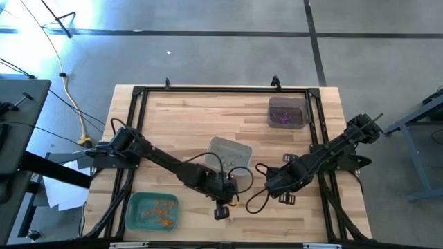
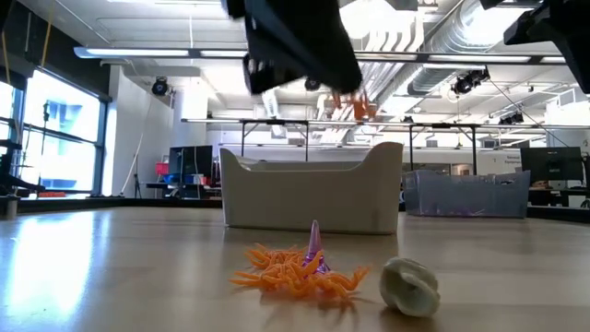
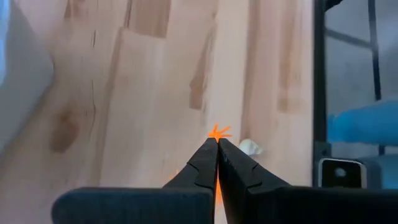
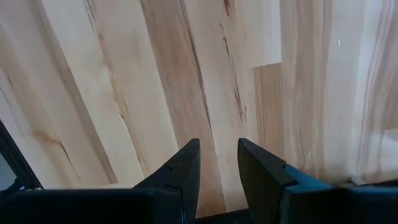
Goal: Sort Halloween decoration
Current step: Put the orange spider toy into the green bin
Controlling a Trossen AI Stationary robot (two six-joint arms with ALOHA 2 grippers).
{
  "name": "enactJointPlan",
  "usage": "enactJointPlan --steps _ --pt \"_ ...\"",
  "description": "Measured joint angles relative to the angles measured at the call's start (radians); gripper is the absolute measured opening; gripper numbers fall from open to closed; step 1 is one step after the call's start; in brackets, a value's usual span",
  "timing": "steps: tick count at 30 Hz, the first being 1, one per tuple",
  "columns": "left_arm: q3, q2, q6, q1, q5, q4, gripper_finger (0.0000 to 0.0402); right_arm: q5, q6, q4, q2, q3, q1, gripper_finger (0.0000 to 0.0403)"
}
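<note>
Pale wooden planks are forming the table (image 1: 173, 124), with three trays sitting on it: a green tray (image 1: 135, 218) holding orange trinkets, a grey tray (image 1: 220, 146) mid-table and a dark tray (image 1: 277, 104) holding purple pieces. Left gripper (image 3: 217, 143) is hanging just in front of the grey tray, fingers clenched on an orange trinket (image 3: 217, 132). Below, an orange tangle (image 2: 297, 272), a purple cone (image 2: 313, 244) and a whitish piece (image 2: 410, 286) are lying together. Right gripper (image 4: 217, 155) is hovering nearby over bare wood, fingers parted and grasping nothing.
</note>
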Motion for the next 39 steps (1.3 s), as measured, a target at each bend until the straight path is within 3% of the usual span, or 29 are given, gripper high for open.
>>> enactJointPlan --steps 12,18,23,27,34,39 --pt "0.344 -0.002 0.128 -0.037 -0.096 -0.466 0.0 -0.001 -0.041 0.006 0.0 0.0 -0.002 0.01" --pt "0.529 -0.002 0.073 -0.082 -0.162 -0.755 0.0 -0.002 -0.039 0.007 0.0 0.0 -0.002 0.01" --pt "0.64 -0.002 -0.063 -0.14 -0.233 -1.004 0.0 -0.001 -0.038 0.023 0.0 0.0 -0.002 0.01" --pt "0.685 -0.002 -0.209 -0.19 -0.242 -1.13 0.0 -0.001 -0.038 0.049 0.0 0.0 -0.002 0.01" --pt "0.673 -0.036 -0.383 -0.269 -0.228 -1.129 0.0 -0.001 -0.033 0.115 0.0 0.0 -0.002 0.01" --pt "0.595 -0.071 -0.502 -0.313 -0.182 -1.131 0.0 -0.001 -0.023 0.17 0.0 0.0 -0.002 0.01"
